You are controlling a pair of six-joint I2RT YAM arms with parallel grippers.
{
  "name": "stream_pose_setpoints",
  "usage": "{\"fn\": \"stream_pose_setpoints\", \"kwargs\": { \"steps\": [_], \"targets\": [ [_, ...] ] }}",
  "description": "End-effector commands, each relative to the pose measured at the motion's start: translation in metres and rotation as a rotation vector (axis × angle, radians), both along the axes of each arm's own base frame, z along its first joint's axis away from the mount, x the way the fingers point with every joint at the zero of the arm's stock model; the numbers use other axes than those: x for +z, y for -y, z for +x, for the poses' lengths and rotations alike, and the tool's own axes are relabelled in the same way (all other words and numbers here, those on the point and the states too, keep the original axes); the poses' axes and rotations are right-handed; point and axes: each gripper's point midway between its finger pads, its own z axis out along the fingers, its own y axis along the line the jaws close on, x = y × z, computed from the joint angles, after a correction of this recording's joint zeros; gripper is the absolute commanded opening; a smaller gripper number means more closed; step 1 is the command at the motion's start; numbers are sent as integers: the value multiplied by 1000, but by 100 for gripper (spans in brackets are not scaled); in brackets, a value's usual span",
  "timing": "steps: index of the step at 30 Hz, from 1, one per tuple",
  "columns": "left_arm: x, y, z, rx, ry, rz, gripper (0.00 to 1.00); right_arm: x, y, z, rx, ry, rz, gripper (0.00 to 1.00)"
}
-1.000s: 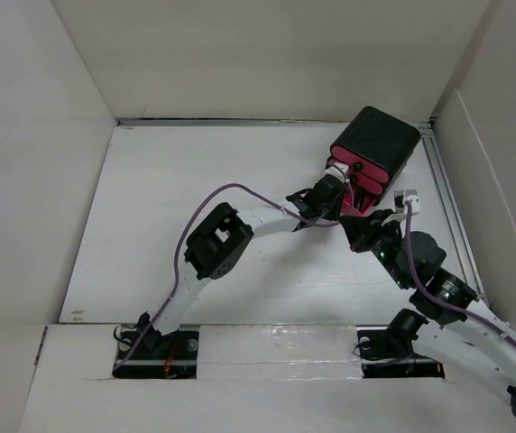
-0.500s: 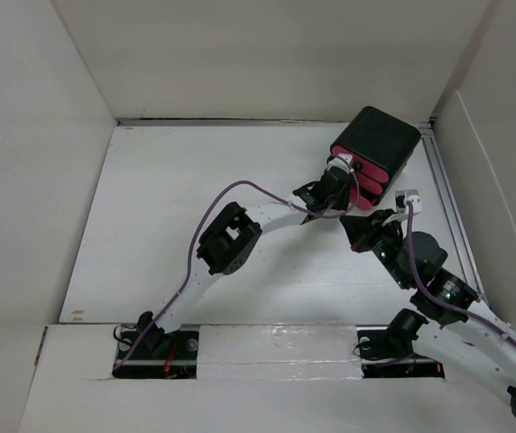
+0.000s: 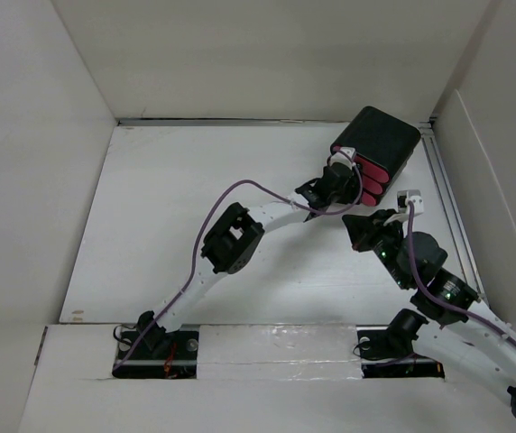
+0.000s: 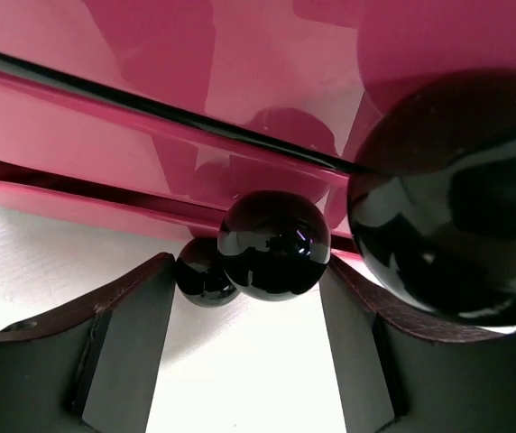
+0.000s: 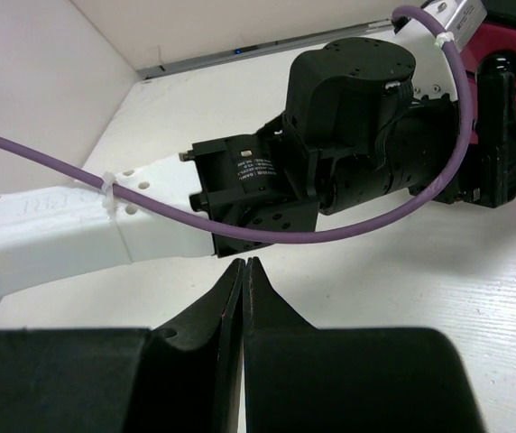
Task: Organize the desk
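The left pincer (image 4: pixel 247 271) has just released the knob (image 4: pixel 274 244), and the bottom drawer (image 3: pixel 371 180) still sits slightly open in the box (image 3: pixel 380 135) at the surface's (image 3: pixel 177 198) far right corner. The right pincer (image 5: pixel 243 271) hangs clenched and empty.

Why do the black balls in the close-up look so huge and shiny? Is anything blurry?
Left wrist view: the glossy black round knobs sit near the lens, so they loom large, with small white glints; the shiny pink drawer fronts mirror them. Top external view: even, soft light, sharp. Right wrist view: sharp too.

No legible text; small motor label (image 5: pixel 256 168) too blurred.
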Motion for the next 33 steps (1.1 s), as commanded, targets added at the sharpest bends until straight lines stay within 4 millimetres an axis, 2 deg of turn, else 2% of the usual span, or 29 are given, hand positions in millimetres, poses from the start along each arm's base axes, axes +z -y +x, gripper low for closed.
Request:
{"fn": "stream_pose_setpoints", "kwargs": {
  "steps": [1, 8, 19, 26, 32, 33],
  "targets": [
    [31, 13, 8, -9, 43, -86, 60, 28, 9, 1, -33, 57, 37, 4],
    [27, 16, 9, -16, 48, -93, 60, 29, 10, 1, -36, 59, 36, 4],
    [21, 20, 11, -16, 60, -126, 73, 28, 10, 2, -41, 61, 42, 4],
    [15, 20, 13, -2, 62, -134, 73, 26, 9, 2, -39, 57, 37, 4],
    [19, 20, 10, -11, 75, -163, 68, 26, 8, 3, -39, 56, 36, 4],
    [34, 21, 9, -19, 99, -197, 69, 27, 9, 3, -41, 56, 36, 5]
  ]
}}
